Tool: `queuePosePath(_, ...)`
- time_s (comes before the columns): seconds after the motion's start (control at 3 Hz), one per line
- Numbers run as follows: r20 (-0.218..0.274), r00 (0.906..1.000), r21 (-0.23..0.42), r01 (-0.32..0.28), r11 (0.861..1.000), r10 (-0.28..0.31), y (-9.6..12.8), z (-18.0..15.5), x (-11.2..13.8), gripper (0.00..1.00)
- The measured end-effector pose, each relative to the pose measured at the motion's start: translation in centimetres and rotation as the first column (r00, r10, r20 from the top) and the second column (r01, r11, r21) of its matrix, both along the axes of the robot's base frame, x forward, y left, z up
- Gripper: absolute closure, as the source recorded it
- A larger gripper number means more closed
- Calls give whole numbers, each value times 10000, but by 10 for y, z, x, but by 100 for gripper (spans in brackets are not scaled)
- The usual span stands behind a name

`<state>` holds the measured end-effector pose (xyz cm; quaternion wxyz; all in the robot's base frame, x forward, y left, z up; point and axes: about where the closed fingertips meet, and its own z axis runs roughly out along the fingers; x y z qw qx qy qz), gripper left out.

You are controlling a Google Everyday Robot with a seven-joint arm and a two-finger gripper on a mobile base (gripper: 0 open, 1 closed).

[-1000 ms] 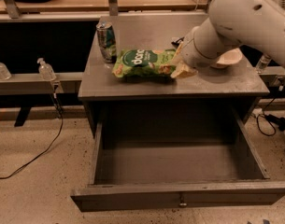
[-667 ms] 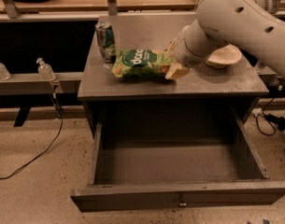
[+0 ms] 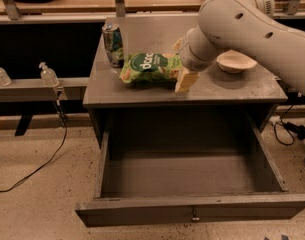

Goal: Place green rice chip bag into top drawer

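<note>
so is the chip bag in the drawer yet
No, the green rice chip bag lies on the tabletop above the open top drawer, with the claw at its right end.

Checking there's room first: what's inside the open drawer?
The drawer shows only bare grey floor; its back, under the table, is shadowed. The pincer is open at the chip bag up top.
</note>
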<state>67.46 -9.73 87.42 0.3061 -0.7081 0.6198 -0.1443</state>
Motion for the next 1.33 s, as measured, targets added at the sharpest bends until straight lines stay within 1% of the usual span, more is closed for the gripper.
queuePosePath(0.33, 114, 9999, -160, 39, 9999, -38, 1, -4, 10, 1)
queuePosePath(0.67, 157, 9998, -411, 109, 9991, -103, 0, -11, 19, 7)
queuePosePath(1.0, 75, 9999, -504, 152, 9986, -148, 1, -17, 27, 23)
queuePosePath(1.33, 72, 9999, -506, 153, 9986, -149, 1, -15, 27, 47)
